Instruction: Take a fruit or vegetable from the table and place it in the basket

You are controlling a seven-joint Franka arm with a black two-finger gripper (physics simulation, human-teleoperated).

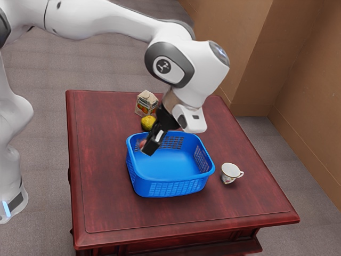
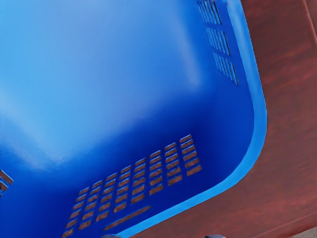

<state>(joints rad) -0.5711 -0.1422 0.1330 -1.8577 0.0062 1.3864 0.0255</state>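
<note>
The blue slotted basket (image 1: 169,188) is standing upright on the tabletop (image 1: 101,192); a roundish yellow fruit (image 1: 147,124) is resting just outside it, while a reddish item (image 1: 142,143) (partly hidden) is showing near its rim.

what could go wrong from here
The black two-finger gripper is close to the rim of the blue plastic basket; lowering there might catch it. If it is carrying the small reddish thing beside it, which I can't confirm, a release this near the wall could spill outside. A shoved basket might also bump the white patterned cup nearby.
</note>
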